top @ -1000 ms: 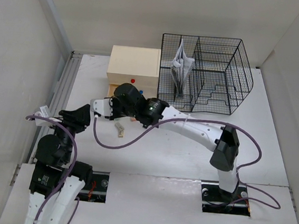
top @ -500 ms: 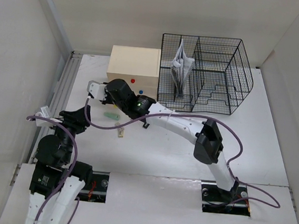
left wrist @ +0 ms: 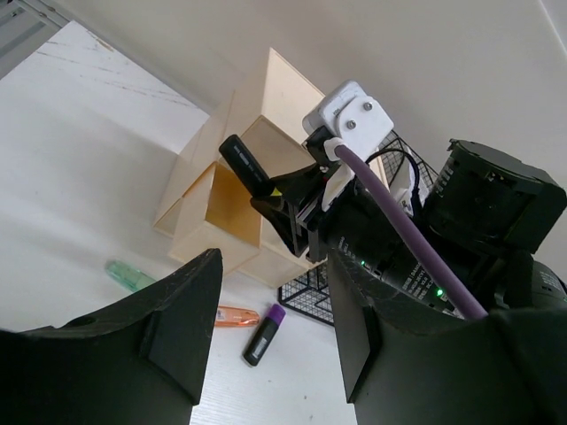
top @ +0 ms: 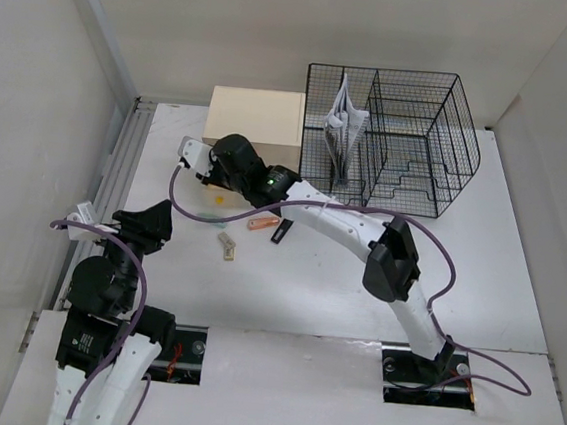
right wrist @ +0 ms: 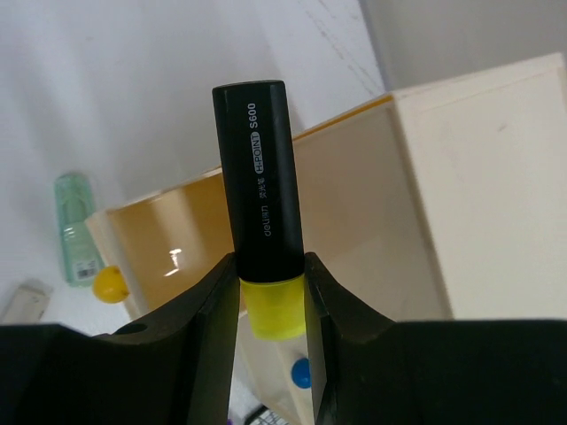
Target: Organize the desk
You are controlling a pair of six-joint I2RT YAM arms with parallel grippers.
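We look down on a white tabletop [top: 481,252], flat and fixed beneath both arms, its long axis running side to side across them. It is rigid and smooth, nothing to take hold of. We judge that small things will slide on it easily.

The right end effector [right wrist: 270,292] is clenched on a highlighter [right wrist: 261,177]. Its jaws pinch the yellow cap just under the black barrel. The highlighter's long axis runs straight out in line with the fingers, barrel pointing away from the end effector. Beyond and below the barrel sits the open drawer [right wrist: 177,248] of a beige box [top: 254,119]. The highlighter looks light, stiff and slick, so a hold across the cap at one end, as here, seems right. A loose pinch might let it swivel.

The left end effector [left wrist: 270,301] hangs released, jaws apart with nothing between them, off to the left of the right one. Ahead of it on the tabletop lie a green pen [left wrist: 133,276], an orange pen [left wrist: 232,315] and a purple-and-black pen [left wrist: 264,329], each lying flat. They are near one another but not touching.

We judge that the highlighter is about to go into the drawer, with the loose pens left to gather.
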